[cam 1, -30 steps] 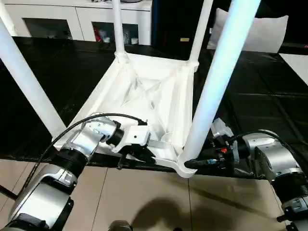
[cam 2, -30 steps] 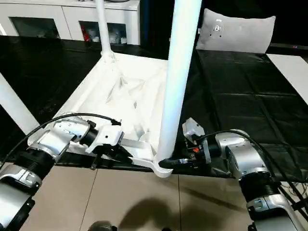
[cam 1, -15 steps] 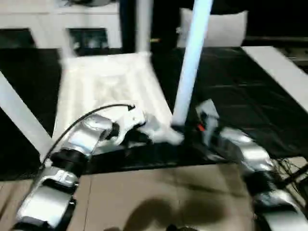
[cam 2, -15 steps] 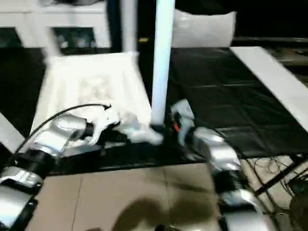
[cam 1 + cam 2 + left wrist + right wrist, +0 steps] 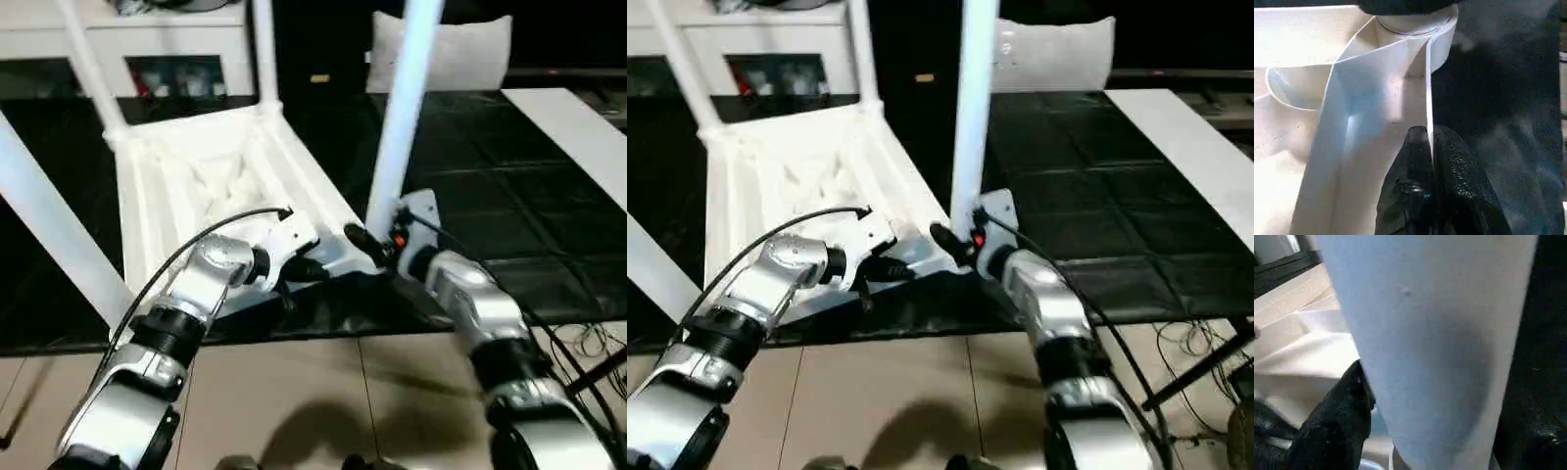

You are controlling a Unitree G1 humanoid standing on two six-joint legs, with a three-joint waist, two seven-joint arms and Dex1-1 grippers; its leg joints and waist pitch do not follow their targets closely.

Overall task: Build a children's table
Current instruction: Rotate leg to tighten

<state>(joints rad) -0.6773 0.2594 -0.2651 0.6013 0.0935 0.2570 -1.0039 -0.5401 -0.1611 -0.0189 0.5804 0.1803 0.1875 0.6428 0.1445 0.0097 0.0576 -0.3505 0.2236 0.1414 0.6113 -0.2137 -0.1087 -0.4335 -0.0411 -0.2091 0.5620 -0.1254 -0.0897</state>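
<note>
The left gripper is closed on the thin edge wall of the table, which lies upside down on the black surface; the wall runs straight between its two fingers. Just beyond these fingers is the near corner socket.

The right gripper stands at the foot of the leg in that socket. One black finger lies beside the leg and the leg passes between the jaws, but I cannot tell if they press it or stand loose.

Compared with a second ago, the table has turned on the surface, so this corner now points more to the right. All four legs stand up in their sockets, so I judge the build nearly done.

Far behind, the cabinet holds small things behind its glass, too unclear to name.
</note>
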